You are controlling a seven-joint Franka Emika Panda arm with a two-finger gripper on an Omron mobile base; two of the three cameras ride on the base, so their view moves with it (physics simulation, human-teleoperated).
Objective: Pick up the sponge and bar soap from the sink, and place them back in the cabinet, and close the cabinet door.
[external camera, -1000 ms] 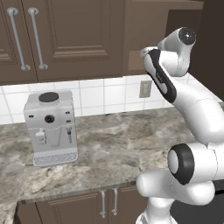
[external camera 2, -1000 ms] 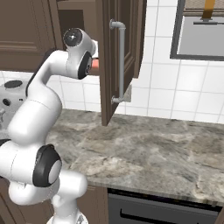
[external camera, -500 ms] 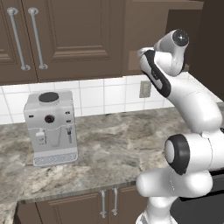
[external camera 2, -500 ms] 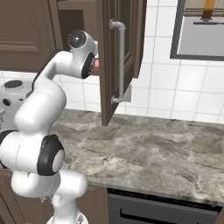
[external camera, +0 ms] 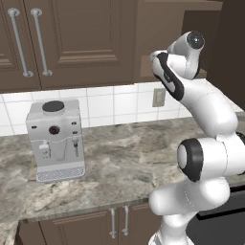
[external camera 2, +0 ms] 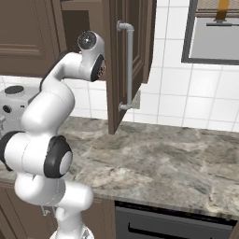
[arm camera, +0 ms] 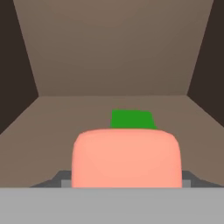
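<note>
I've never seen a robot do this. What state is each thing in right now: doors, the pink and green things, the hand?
Cabinet door: swung open.
Cabinet: open, its shelf holds the sponge.
Bar soap: between the fingers of the hand, just inside the cabinet.
Sponge: lying flat on the shelf, behind the soap.
Hand: closed on the bar soap.
Double doors: shut.
Coffee machine: upright on the counter.

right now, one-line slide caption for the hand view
Bar soap held between the fingers, facing the open cabinet, sponge already on its shelf.
</note>
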